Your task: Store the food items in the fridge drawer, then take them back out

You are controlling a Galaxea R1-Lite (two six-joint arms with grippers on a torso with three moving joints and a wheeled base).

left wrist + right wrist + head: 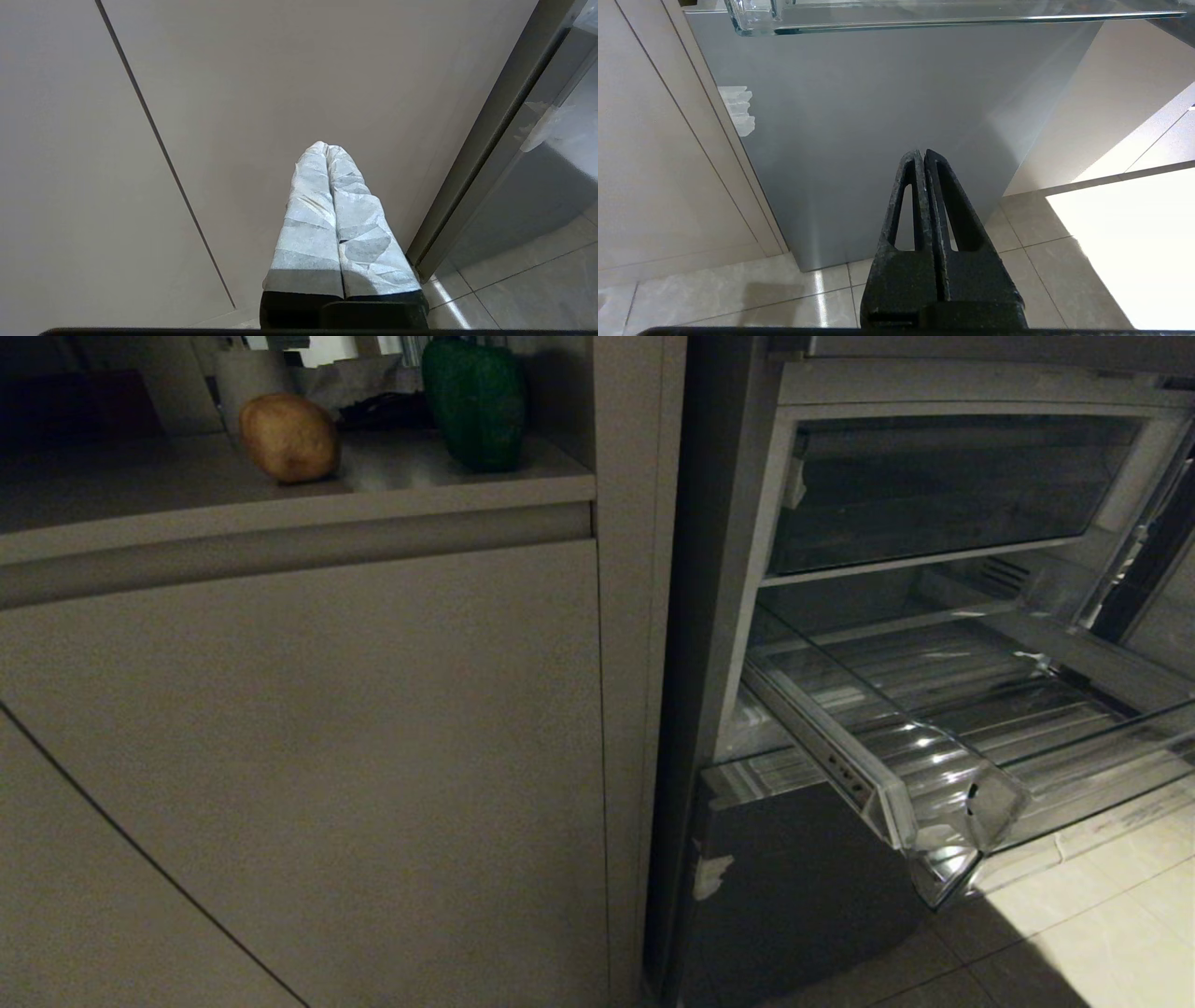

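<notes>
Potato (289, 437) sits on the table (168, 485) at 11 o'clock in the head view, green bell pepper (474, 401) just to its 3 o'clock, apart from it. Fridge drawer (943, 756), clear plastic, stands pulled out at 4 o'clock. Left hand (327, 147), fingers together and wrapped in white tape, faces a cabinet door (280, 93). Right hand (923, 153), fingers together, holds nothing below the drawer's front lip, facing the grey fridge panel (878, 116).
</notes>
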